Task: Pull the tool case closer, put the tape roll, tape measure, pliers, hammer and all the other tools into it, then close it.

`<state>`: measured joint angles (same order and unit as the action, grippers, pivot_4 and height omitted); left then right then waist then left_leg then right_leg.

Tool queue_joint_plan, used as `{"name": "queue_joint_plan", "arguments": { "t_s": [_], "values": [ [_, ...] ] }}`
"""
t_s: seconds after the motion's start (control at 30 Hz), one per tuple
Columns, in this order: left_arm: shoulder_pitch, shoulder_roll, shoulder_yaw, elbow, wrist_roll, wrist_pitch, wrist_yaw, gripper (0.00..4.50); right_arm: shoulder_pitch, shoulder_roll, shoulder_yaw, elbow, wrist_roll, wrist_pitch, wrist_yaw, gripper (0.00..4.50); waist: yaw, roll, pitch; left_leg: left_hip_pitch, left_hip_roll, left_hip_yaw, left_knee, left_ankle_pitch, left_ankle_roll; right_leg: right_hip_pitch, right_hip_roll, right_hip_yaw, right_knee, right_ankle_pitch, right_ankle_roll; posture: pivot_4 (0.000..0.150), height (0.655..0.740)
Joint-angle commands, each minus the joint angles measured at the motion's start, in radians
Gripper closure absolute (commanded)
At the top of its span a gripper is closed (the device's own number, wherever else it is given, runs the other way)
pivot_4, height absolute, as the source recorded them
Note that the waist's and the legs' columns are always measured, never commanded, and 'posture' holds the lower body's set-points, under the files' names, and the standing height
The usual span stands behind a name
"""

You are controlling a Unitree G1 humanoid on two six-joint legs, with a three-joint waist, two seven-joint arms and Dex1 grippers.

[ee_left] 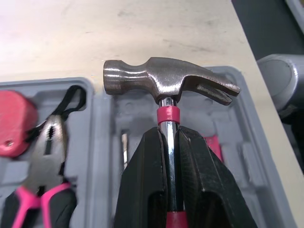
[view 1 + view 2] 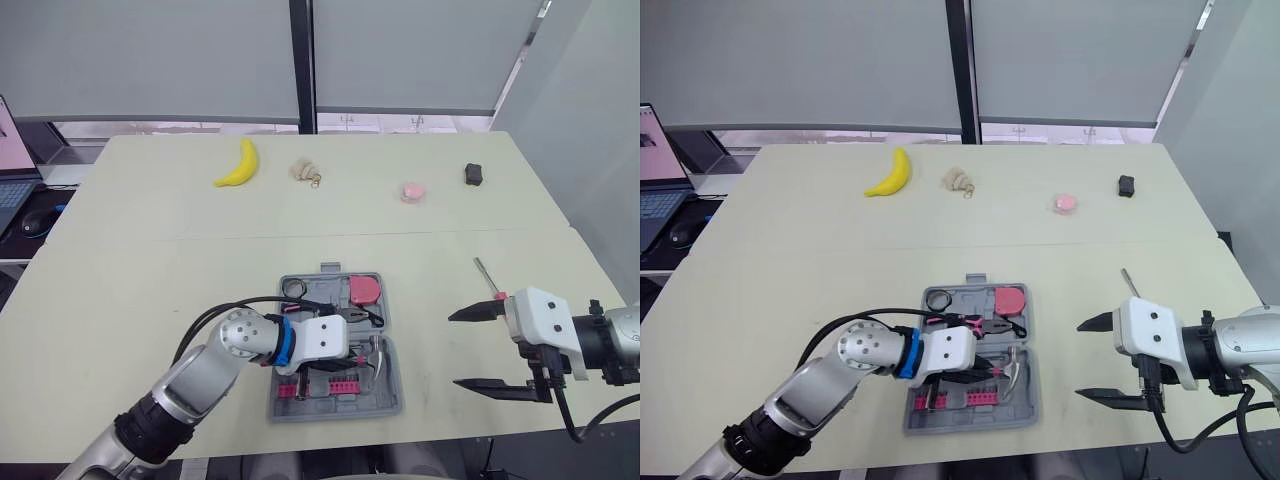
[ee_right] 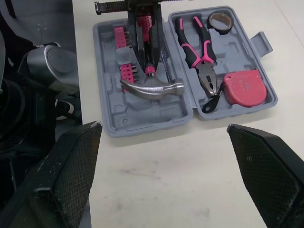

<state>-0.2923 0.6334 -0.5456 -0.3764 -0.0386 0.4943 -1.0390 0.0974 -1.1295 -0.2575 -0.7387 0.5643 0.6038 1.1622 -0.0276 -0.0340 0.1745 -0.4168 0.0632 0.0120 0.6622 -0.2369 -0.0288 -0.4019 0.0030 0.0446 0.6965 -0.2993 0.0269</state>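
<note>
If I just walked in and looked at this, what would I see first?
Most likely the shiny hammer, pinched by its shaft in the left gripper over one half of the open grey tool case, which sits near the front edge of the table. Next you'd spot the right gripper, wide open above the table to the right of the case. The yellow banana lies at the far side.

The left arm (image 2: 190, 385) is silver metal with a blue ring, a white wrist housing and black cables. The right gripper (image 2: 452, 350) has two black pointed fingers (image 2: 478, 312) on a white block with cables.
</note>
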Motion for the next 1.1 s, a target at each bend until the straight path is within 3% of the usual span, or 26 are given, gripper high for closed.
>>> {"name": "queue_joint_plan", "arguments": {
  "t_s": [0.03,0.37,0.5,1.1],
  "values": [
    [-0.035,-0.027,-0.046,-0.066,0.027,0.079,0.014,4.42,-0.008,-0.016,-0.035,-0.005,0.018,-0.006,0.015,0.00,0.001,0.000,0.000,0.000,0.000,0.000,0.000,0.000,0.000,0.000,0.000,0.000,0.000,0.000,0.000,0.150,0.7274],
    [-0.103,-0.080,-0.098,-0.092,0.082,0.267,0.084,4.42,0.016,-0.016,-0.054,-0.018,0.017,-0.001,0.018,0.00,0.001,0.000,0.000,0.001,0.000,-0.001,0.001,0.000,0.000,0.002,0.000,0.000,0.000,-0.002,0.004,0.150,0.7274],
    [-0.118,-0.039,-0.084,-0.132,0.057,0.326,0.054,4.42,0.022,-0.013,-0.056,-0.016,0.013,-0.003,0.015,0.00,0.001,0.000,0.000,0.001,0.000,-0.003,0.000,0.000,0.000,0.002,0.001,-0.001,0.000,-0.002,0.004,0.150,0.7274],
    [-0.118,-0.059,-0.155,-0.074,0.094,0.332,0.135,4.42,0.034,-0.008,-0.057,-0.018,0.006,-0.012,0.004,0.00,0.002,0.000,0.000,0.002,-0.001,-0.004,0.001,0.000,0.000,0.005,0.000,-0.001,0.000,-0.002,0.004,0.150,0.7274]
  ]
}}
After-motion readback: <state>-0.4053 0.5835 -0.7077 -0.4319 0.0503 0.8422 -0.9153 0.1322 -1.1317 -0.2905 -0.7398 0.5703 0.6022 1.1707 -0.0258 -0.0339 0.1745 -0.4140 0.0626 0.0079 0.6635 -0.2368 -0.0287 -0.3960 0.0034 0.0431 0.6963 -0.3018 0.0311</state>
